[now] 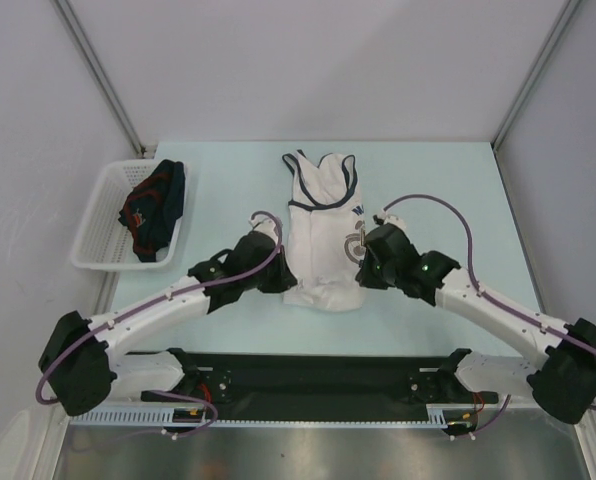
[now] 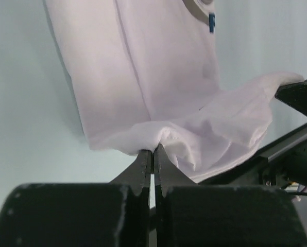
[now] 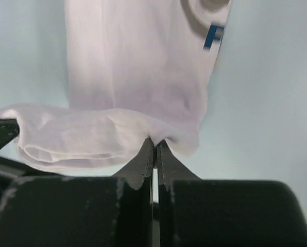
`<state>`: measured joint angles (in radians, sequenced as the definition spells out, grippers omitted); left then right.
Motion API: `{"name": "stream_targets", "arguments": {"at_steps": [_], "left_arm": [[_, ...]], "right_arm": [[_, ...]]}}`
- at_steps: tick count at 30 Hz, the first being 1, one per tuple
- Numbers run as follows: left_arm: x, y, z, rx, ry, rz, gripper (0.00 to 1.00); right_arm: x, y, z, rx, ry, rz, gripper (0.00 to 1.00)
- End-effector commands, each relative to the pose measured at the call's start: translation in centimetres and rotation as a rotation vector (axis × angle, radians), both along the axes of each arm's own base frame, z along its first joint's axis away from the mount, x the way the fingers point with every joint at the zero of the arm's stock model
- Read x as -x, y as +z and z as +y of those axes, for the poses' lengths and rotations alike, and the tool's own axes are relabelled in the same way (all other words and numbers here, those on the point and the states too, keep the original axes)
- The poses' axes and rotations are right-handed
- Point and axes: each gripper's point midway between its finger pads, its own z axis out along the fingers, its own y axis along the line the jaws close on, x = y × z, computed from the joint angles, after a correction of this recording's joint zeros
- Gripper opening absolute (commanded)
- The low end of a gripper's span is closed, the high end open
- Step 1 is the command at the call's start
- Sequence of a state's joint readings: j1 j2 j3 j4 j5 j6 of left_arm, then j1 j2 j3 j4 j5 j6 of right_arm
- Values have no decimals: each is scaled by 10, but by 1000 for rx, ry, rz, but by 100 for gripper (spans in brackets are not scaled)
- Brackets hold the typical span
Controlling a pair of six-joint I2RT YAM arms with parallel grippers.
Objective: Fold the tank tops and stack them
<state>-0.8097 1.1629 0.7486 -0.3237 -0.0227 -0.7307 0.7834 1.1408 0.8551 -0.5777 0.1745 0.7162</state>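
Note:
A white tank top [image 1: 325, 235] with dark trim lies lengthwise in the middle of the table, folded into a narrow strip, straps toward the far side. My left gripper [image 1: 283, 278] is shut on the left corner of its near hem [image 2: 153, 135]. My right gripper [image 1: 366, 272] is shut on the right corner of that hem [image 3: 156, 131]. The hem bunches and lifts between the two grips. A blue bit of the chest print [image 3: 212, 36] shows in the right wrist view. The navy tank top [image 1: 154, 208] with dark-red trim lies crumpled in the basket.
A white plastic basket [image 1: 100, 222] stands at the table's left edge. Grey walls with metal posts close in the back and both sides. The black mounting rail [image 1: 318, 385] of the arms runs along the near edge.

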Motion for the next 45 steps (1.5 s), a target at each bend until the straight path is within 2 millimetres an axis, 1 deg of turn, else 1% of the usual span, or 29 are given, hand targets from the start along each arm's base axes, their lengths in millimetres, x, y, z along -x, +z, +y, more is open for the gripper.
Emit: {"name": "stream_targets", "arguments": {"at_steps": [1, 2, 3, 4, 5, 6, 7, 8, 9, 10, 11, 12, 13, 14, 15, 18, 19, 22, 23, 29, 34, 37, 38, 40, 41, 42, 43, 44, 45], "left_arm": [[-43, 17, 5, -39, 35, -75, 0], [-54, 18, 6, -44, 56, -83, 0], [-74, 30, 10, -41, 101, -117, 0], [-85, 19, 10, -70, 115, -94, 0], [-95, 19, 11, -76, 129, -92, 0], [-113, 29, 13, -68, 156, -111, 0], [-123, 17, 13, -86, 167, -88, 0], [-131, 16, 14, -86, 177, -81, 0], [-148, 24, 16, -66, 201, -97, 0], [-155, 13, 14, -71, 199, -72, 0], [-163, 12, 13, -67, 205, -73, 0], [-179, 12, 14, -68, 219, -77, 0], [-186, 11, 15, -71, 226, -77, 0], [-193, 11, 16, -71, 231, -77, 0], [-207, 10, 16, -69, 239, -78, 0], [-226, 9, 10, -41, 221, -76, 0], [-230, 9, 8, -33, 212, -74, 0], [-243, 8, 0, -18, 191, -74, 0], [-249, 13, -2, -9, 189, -84, 0], [-260, -2, -7, -18, 185, -48, 0], [-261, -24, -5, -28, 187, -5, 0], [-270, -35, 2, -33, 209, 13, 0], [-275, -35, 6, -26, 220, 8, 0], [-283, -40, 7, -16, 216, 13, 0], [-288, -42, 9, -13, 219, 12, 0], [-290, -40, 9, -8, 214, 5, 3], [-291, -40, 9, -4, 206, 0, 11], [-293, -37, 11, -9, 199, -21, 42], [-292, -34, 11, -7, 192, -33, 55]], "right_arm": [[-39, 20, 0, 19, 58, -51, 0], [-52, 31, 3, 4, 56, -73, 0], [-63, 35, 1, 8, 43, -80, 0], [-78, 25, -5, 38, 25, -55, 0], [-93, 37, -2, 18, 20, -75, 0], [-103, 36, -2, 23, 16, -72, 0], [-117, 23, -6, 43, -1, -39, 0], [-126, 20, -5, 48, 5, -32, 0], [-140, 31, 0, 38, 8, -54, 0], [-149, 31, 1, 44, 3, -52, 0], [-160, 15, -2, 76, -7, -22, 0], [-173, 27, 0, 67, -13, -44, 0], [-181, 24, -1, 71, -19, -40, 0], [-188, 11, 0, 78, -17, -12, 0], [-199, 19, 2, 71, -22, -23, 0], [-216, 4, -3, 83, -36, 11, 0], [-224, 10, -2, 77, -38, -5, 0], [-237, 6, -5, 84, -49, 1, 0], [-238, 3, -9, 90, -56, 14, 0], [-247, -9, -15, 78, -65, 36, 0], [-255, -24, -20, 71, -71, 49, 0], [-271, -26, -22, 46, -80, 28, 0], [-276, -34, -23, 46, -83, 34, 0], [-288, -29, -25, 28, -87, 11, 0], [-294, -32, -27, 21, -93, 4, 3], [-296, -34, -29, 23, -90, -1, 12], [-299, -32, -32, 27, -96, -9, 28], [-300, -30, -37, 37, -108, -12, 54], [-299, -27, -42, 50, -123, -23, 61]]}}
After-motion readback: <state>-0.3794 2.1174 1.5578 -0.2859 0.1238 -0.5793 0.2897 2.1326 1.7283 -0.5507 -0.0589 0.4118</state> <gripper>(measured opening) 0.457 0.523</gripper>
